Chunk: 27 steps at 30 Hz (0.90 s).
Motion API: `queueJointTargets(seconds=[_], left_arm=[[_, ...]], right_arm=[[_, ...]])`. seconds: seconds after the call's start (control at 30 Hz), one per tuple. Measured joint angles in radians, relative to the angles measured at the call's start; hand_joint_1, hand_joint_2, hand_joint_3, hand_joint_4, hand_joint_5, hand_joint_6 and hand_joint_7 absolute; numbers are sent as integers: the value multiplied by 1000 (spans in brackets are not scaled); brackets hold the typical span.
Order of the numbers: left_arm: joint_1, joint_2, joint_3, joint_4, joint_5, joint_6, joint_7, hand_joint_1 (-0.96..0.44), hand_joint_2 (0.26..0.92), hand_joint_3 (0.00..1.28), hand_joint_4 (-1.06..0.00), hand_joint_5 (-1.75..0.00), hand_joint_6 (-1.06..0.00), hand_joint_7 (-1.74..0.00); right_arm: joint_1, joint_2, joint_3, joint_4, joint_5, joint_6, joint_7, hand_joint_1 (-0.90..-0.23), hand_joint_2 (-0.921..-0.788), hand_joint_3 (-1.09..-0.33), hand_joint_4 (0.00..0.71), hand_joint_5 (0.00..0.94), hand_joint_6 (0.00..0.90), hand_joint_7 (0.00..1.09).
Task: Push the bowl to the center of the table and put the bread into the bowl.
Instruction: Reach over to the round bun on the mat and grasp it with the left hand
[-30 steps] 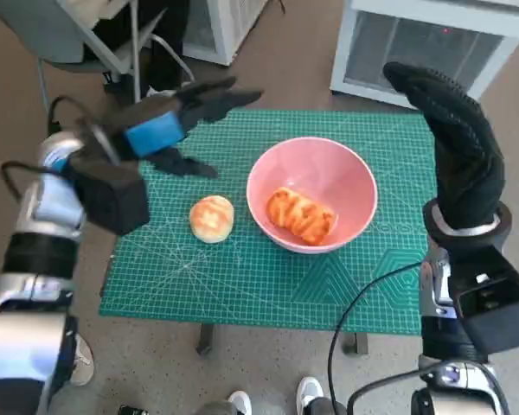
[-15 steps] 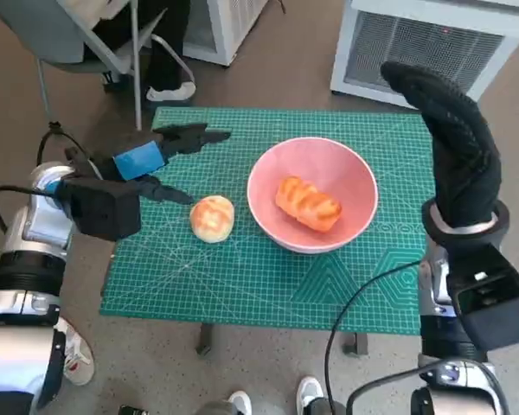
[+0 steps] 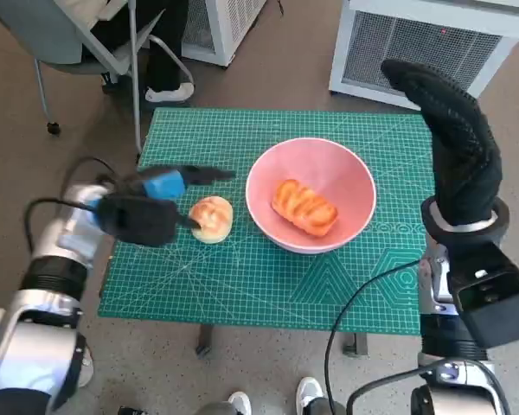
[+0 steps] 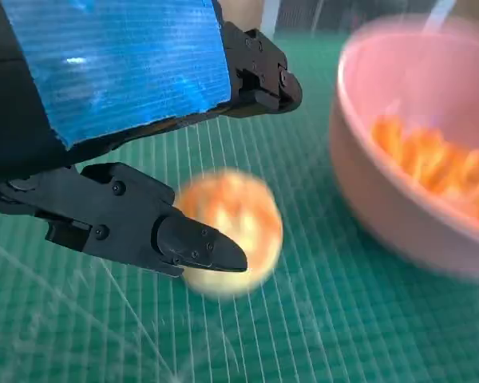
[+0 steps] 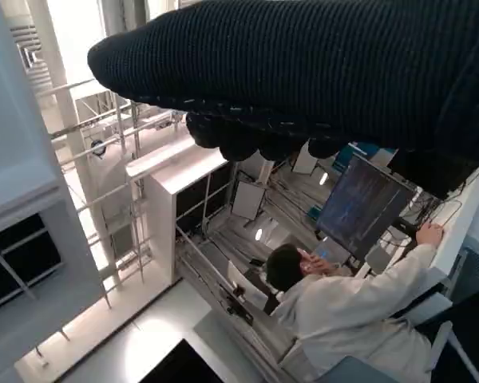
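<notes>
Left hand [image 3: 160, 194] lower, nearer bun [image 3: 212, 218]

A pink bowl [image 3: 311, 194] holds orange-brown bread [image 3: 304, 207]; a pale golden bun [image 3: 212, 218] lies on a green gridded mat [image 3: 268, 277].

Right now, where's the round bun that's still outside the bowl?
In the head view, the round bun lies on the green mat just left of the pink bowl, with the left hand hovering right beside it.

Pale silver-white forearms, banded black, trailed by looping black cables. Left hand [image 3: 160, 192] black and blocky, screw heads visible along the fingers [image 4: 199, 246], blue ribbed tape across the back. Right hand [image 3: 454, 138] sheathed in black knitted glove.
</notes>
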Motion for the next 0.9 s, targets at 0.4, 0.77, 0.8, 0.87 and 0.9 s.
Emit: queueJointTargets(seconds=[0.4,0.77,0.8,0.87,0.9], left_arm=[[-40,-75,-79,92,90,103,65,-150,918,20,-703,-288,-641,-247],[-63,-73,-73,100,67,85,16,-3,920,96,-680,-1135,-568,-1229],[-64,-70,-65,99,59,83,6,-2,920,96,-681,-1142,-570,-1234],[-64,-64,-47,93,43,80,-12,0,920,96,-682,-1149,-570,-1236],[-64,-59,-31,85,27,77,-18,0,920,95,-683,-1152,-570,-1237]], right_arm=[[0,-10,0,-10,16,16,13,-564,-921,-750,273,4,3,577],[14,-16,0,-47,14,24,13,-553,-921,-752,273,3,2,578],[16,-17,0,-50,14,26,13,-554,-921,-752,272,3,2,578],[21,-18,-1,-58,15,31,13,-556,-921,-752,272,3,2,579],[22,-19,-1,-62,14,34,12,-557,-921,-751,272,3,2,579]])
